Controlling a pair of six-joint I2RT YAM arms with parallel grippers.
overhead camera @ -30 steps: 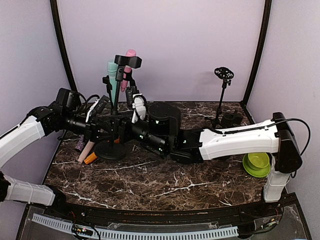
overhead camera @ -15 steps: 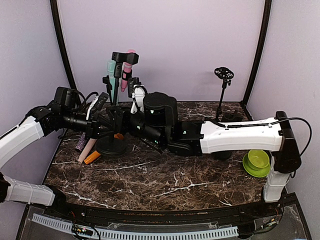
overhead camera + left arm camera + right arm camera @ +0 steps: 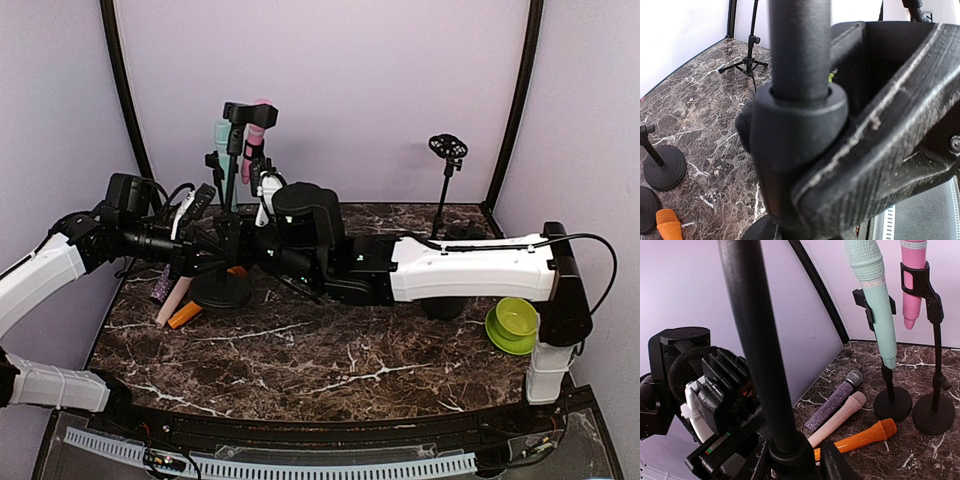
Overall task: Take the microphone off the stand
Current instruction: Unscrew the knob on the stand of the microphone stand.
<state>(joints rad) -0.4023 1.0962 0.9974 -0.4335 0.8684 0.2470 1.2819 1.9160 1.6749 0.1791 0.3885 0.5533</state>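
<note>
Moved in since a second ago: my right arm and the stand [image 3: 752, 330] it reaches for have shifted slightly toward the back wall. My left gripper [image 3: 810, 145] is clamped tight on that stand's pole, its jaws wrapped around the collar [image 3: 795, 115]. My right gripper [image 3: 795, 462] sits higher on the same pole, with its fingers [image 3: 835, 462] narrowed close on either side. I cannot tell whether they press on it. The two grippers are just beside each other.

From overhead I see a black clip [image 3: 250, 113] at the top of the stand, but I cannot tell what it carries. Behind it, the mint mic [image 3: 875, 295] sits head up in the clip of a second stand [image 3: 892, 402]. The pink mic [image 3: 912, 285] is clipped on a third stand [image 3: 934, 415] just beside that. Both are apart from my grippers, and I cannot tell which one the task means.

A glitter mic [image 3: 835, 400], a beige mic [image 3: 837, 420] and an orange mic [image 3: 860, 436] lie side by side on the marble near those bases. A green bowl [image 3: 515, 325] sits by my right arm's base.
</note>
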